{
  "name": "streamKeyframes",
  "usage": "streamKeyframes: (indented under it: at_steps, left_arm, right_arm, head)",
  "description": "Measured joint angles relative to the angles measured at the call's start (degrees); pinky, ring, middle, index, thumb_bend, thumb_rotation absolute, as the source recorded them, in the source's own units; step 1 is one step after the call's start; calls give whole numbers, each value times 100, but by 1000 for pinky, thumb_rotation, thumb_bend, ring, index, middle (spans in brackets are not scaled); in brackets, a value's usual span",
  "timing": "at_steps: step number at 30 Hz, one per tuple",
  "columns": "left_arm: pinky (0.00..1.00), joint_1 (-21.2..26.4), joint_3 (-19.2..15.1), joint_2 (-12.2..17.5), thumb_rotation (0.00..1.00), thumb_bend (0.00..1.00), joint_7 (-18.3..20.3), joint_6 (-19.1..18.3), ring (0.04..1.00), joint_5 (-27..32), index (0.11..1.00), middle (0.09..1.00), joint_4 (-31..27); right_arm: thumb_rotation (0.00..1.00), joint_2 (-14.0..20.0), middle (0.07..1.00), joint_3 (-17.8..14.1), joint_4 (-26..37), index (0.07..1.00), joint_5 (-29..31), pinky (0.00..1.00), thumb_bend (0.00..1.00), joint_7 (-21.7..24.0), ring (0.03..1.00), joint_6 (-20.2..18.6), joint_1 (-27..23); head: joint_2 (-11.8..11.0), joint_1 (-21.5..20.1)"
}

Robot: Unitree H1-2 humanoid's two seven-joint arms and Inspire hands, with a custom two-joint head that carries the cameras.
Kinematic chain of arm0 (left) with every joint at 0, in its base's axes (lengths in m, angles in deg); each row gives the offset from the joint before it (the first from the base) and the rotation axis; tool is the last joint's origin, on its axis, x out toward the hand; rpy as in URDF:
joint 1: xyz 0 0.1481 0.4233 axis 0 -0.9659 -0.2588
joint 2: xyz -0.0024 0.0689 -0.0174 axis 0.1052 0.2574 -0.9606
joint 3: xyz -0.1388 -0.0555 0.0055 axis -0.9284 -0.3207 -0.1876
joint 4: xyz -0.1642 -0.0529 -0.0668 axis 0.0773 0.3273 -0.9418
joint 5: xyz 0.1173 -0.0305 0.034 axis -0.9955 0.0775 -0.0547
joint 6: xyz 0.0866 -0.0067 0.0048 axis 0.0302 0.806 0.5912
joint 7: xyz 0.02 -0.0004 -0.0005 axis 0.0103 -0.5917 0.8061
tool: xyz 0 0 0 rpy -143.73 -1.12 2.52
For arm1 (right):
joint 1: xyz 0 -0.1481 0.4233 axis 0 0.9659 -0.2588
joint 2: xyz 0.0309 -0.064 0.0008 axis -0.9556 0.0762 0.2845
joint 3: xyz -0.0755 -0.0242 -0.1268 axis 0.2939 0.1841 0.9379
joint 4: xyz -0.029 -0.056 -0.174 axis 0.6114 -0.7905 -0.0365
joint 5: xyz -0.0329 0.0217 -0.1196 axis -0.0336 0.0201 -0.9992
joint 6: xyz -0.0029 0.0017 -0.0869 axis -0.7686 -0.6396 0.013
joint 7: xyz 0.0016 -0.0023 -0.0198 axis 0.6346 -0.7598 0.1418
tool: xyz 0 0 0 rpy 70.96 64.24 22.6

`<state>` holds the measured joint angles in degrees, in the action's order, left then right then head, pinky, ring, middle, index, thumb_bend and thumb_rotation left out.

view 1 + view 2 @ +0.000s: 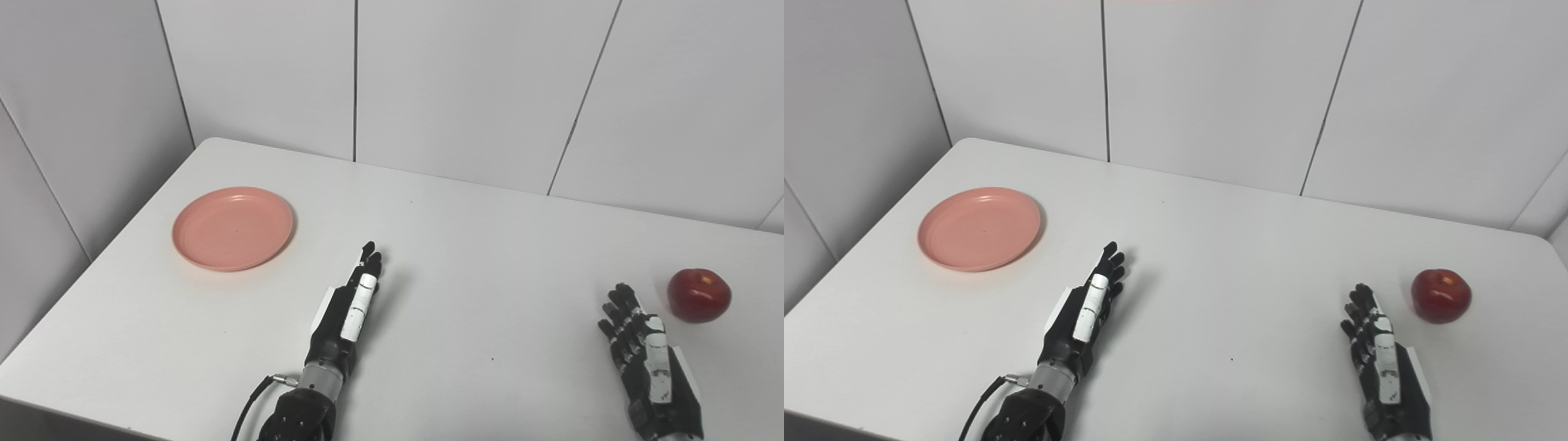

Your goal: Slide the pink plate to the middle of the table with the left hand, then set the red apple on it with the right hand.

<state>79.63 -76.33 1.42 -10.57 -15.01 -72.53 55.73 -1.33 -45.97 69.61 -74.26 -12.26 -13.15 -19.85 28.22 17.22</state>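
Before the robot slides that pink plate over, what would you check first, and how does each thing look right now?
1. Left robot hand empty and open: ok, fingers straight, holding nothing.
2. Plate within reach: cannot tell; it lies at the table's left, beyond and left of the hand, not touched.
3. Plate empty: ok, nothing on it.
4. Middle of the table free for the plate: ok, only the left hand lies near it.
5. Right robot hand out of the way: ok, open, near the table's right side.
6. Apple ready for later: ok, standing just right of the right hand, untouched.
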Motion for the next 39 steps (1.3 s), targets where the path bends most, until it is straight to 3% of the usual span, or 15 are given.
streamKeyframes:
  at_steps: [9,15,22,29,33,39]
  left_arm:
    - [1000,-2,55,-141,1000,717,-51,203,1000,-222,1000,1000,163]
    - [1000,-46,38,-324,1000,723,-97,333,1000,-258,1000,1000,272]
    - [1000,-46,10,-437,1000,696,-99,480,1000,-391,1000,1000,416]
    - [1000,-49,10,-452,1000,711,-99,565,1000,-474,1000,1000,465]
    - [1000,-49,7,-459,1000,709,-99,568,1000,-476,1000,1000,472]
    - [1000,-49,5,-464,1000,696,-99,569,1000,-477,1000,1000,472]
  right_arm:
    - [1000,60,1000,-66,-85,1000,51,1000,822,47,1000,27,-36]
    - [1000,102,1000,-115,-103,1000,152,1000,866,71,1000,25,-30]
    - [1000,158,999,-178,-201,1000,272,1000,999,98,1000,25,-58]
    - [1000,197,990,-185,-265,994,297,1000,1000,141,1000,27,-94]
    - [1000,198,965,-181,-274,956,206,1000,941,135,970,55,-95]
    - [1000,199,960,-177,-302,959,76,1000,952,130,962,120,-87]
  head:
    - [-193,466]
    - [-396,739]
    - [-484,827]
    - [-598,889]
    - [-651,924]
    - [-581,854]
